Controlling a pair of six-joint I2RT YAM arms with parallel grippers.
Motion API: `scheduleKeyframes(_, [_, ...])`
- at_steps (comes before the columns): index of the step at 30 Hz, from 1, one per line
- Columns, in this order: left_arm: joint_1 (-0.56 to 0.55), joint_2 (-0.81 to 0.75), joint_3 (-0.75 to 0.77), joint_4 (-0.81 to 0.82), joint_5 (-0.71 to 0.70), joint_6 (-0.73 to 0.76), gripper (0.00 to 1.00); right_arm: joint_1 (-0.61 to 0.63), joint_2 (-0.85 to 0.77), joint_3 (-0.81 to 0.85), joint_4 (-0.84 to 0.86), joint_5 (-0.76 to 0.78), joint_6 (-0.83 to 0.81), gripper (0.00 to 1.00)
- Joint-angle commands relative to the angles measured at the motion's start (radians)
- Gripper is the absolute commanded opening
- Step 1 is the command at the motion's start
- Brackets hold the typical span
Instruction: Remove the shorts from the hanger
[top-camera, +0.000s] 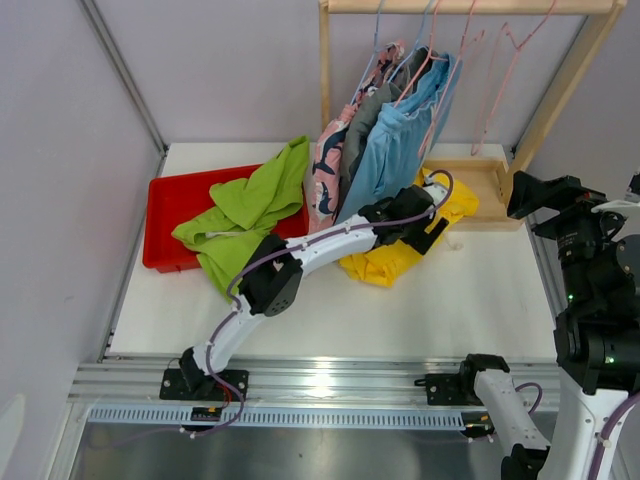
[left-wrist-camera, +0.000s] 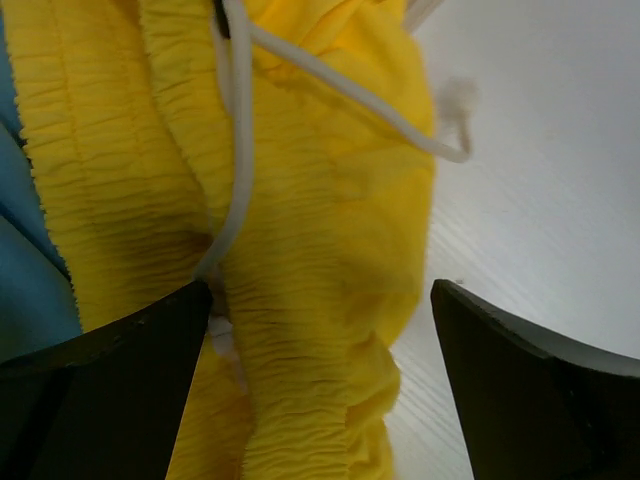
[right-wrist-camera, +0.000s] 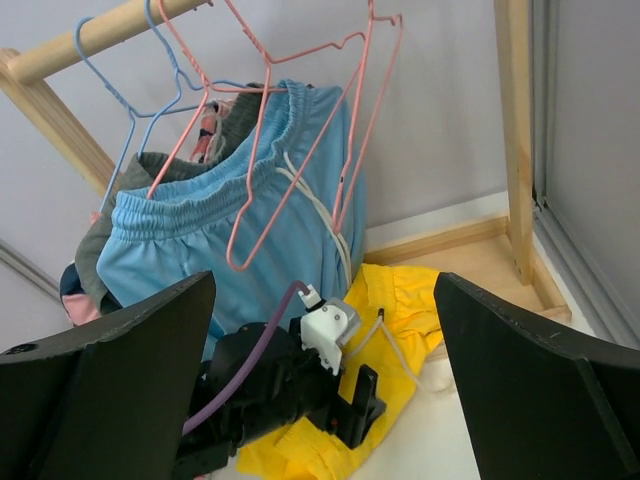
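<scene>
The yellow shorts (top-camera: 385, 262) lie crumpled on the table by the rack's foot, with a white drawstring (left-wrist-camera: 330, 85). My left gripper (top-camera: 432, 232) is open right over them, its jaws either side of the yellow waistband (left-wrist-camera: 300, 300). The light blue shorts (top-camera: 395, 150) hang on a pink hanger (right-wrist-camera: 290, 150), with the dark grey shorts (top-camera: 362, 125) and the pink printed shorts (top-camera: 328, 165) on hangers beside them. The lime green shorts (top-camera: 250, 205) lie over the red tray. My right gripper (right-wrist-camera: 320, 400) is open and empty, held up at the right, facing the rack.
A wooden rack (top-camera: 560, 95) stands at the back with empty pink hangers (top-camera: 505, 60) on its rail. A red tray (top-camera: 175, 215) sits at the left. Grey walls close in the left and back.
</scene>
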Motion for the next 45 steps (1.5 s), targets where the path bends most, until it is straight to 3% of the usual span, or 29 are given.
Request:
scheduleKeyframes(1, [0.018, 0.003, 0.019, -0.024, -0.053, -0.026, 0.99, 0.012, -0.008, -0.009, 0.007, 0.024, -0.019, 0.99])
scheduleKeyframes(4, [0.018, -0.001, -0.026, -0.024, -0.064, -0.028, 0.70, 0.012, -0.008, -0.027, 0.013, 0.013, -0.002, 0.99])
scheduleKeyframes(5, [0.018, -0.008, -0.032, -0.029, -0.068, -0.031, 0.41, 0.012, -0.009, -0.030, 0.015, 0.013, 0.004, 0.99])
scheduleKeyframes(6, [0.018, -0.015, -0.046, -0.032, -0.064, -0.033, 0.24, 0.012, -0.014, -0.041, 0.022, 0.012, 0.013, 0.99])
scheduleKeyframes(7, [0.016, -0.050, -0.067, -0.032, -0.055, -0.036, 0.01, 0.012, -0.017, -0.047, 0.026, 0.006, 0.019, 0.99])
scheduleKeyframes(11, [-0.033, -0.252, -0.213, 0.020, -0.080, -0.011, 0.00, 0.012, -0.025, -0.061, 0.038, -0.024, 0.033, 0.93])
scheduleKeyframes(14, [-0.094, -0.412, -0.228, -0.023, -0.125, -0.003, 0.00, 0.012, -0.022, -0.061, 0.042, -0.030, 0.044, 0.86])
scheduleKeyframes(21, [-0.152, -0.737, -0.129, -0.211, -0.205, -0.031, 0.00, 0.012, -0.025, -0.056, 0.049, -0.059, 0.084, 0.84])
scheduleKeyframes(25, [-0.145, -0.810, -0.034, -0.329, -0.246, 0.013, 0.00, 0.012, -0.028, -0.056, 0.058, -0.071, 0.102, 0.79])
scheduleKeyframes(26, [-0.123, -0.814, -0.024, -0.354, -0.214, 0.026, 0.00, 0.012, -0.025, -0.055, 0.059, -0.076, 0.108, 0.84])
scheduleKeyframes(27, [-0.113, -0.814, -0.050, -0.380, -0.185, 0.035, 0.02, 0.012, -0.023, -0.053, 0.058, -0.083, 0.113, 0.88])
scheduleKeyframes(28, [-0.105, -0.816, -0.076, -0.379, -0.136, 0.039, 0.25, 0.012, -0.020, -0.053, 0.058, -0.086, 0.116, 0.95])
scheduleKeyframes(29, [-0.102, -0.813, -0.151, -0.365, -0.106, 0.049, 0.53, 0.012, -0.019, -0.055, 0.058, -0.088, 0.121, 0.97])
scheduleKeyframes(31, [-0.102, -0.807, -0.289, -0.264, -0.082, 0.059, 0.99, 0.012, -0.020, -0.066, 0.061, -0.096, 0.131, 0.98])
scheduleKeyframes(35, [-0.102, -0.680, -0.474, -0.118, -0.073, 0.061, 1.00, 0.012, -0.026, -0.073, 0.058, -0.099, 0.124, 0.98])
scheduleKeyframes(39, [-0.100, -0.565, -0.495, -0.021, -0.068, 0.044, 0.99, 0.012, -0.028, -0.063, 0.026, -0.087, 0.090, 0.98])
scheduleKeyframes(45, [-0.074, -0.381, -0.402, 0.023, -0.047, 0.047, 0.99, 0.012, -0.040, -0.066, 0.001, -0.091, 0.064, 0.99])
